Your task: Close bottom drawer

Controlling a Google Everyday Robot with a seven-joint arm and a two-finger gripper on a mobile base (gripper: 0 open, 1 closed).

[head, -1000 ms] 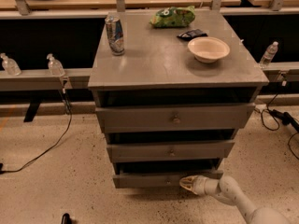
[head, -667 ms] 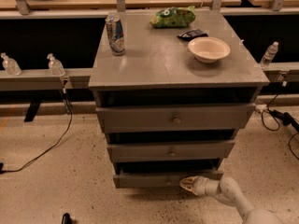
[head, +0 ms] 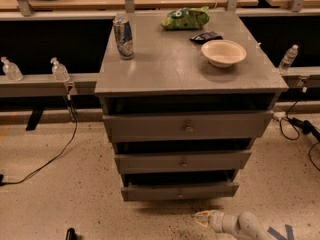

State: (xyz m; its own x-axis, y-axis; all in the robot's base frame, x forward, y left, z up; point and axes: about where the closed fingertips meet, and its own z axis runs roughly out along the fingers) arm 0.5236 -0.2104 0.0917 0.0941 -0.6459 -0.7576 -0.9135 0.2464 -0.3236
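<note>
Narrow plain grey wooden bottom drawer: flat grey front, dark shadow above. Grey wooden cabinet top: same grey. White gripper, low over floor in front of bottom drawer: cream tip, pale grey arm. Silver-blue metal can. Green crinkled snack bag. Cream round bowl. Beige floor: dark speckles.

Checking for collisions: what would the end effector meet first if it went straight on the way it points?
The floor: the end effector, low by the floor, points left and down, just in front of the bottom drawer; depth unclear.
</note>
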